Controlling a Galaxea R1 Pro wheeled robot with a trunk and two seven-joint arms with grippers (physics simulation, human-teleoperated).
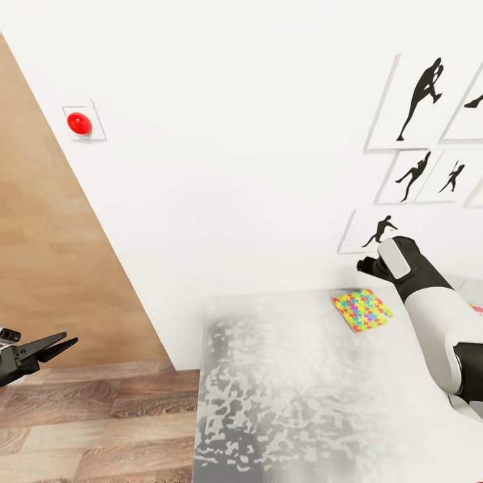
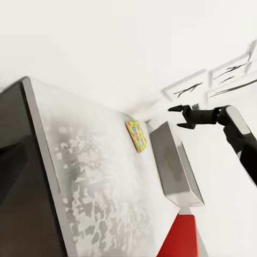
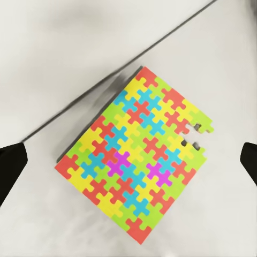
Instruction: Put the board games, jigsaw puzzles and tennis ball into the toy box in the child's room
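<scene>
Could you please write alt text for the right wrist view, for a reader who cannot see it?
A multicoloured jigsaw puzzle lies flat on the light-grey table, directly beneath the right end effector, whose two dark fingertips show at opposite edges of the picture, spread wide apart. A couple of pieces are missing along one edge of the puzzle, and the table's far edge meets the white wall behind it.

Perhaps playroom: jigsaw puzzle, sports silhouettes

Table: light-grey mottled top, set against the white wall. One jigsaw puzzle lies flat near the back edge, a few pieces missing at one side. The grey toy box stands just beside it.
</scene>
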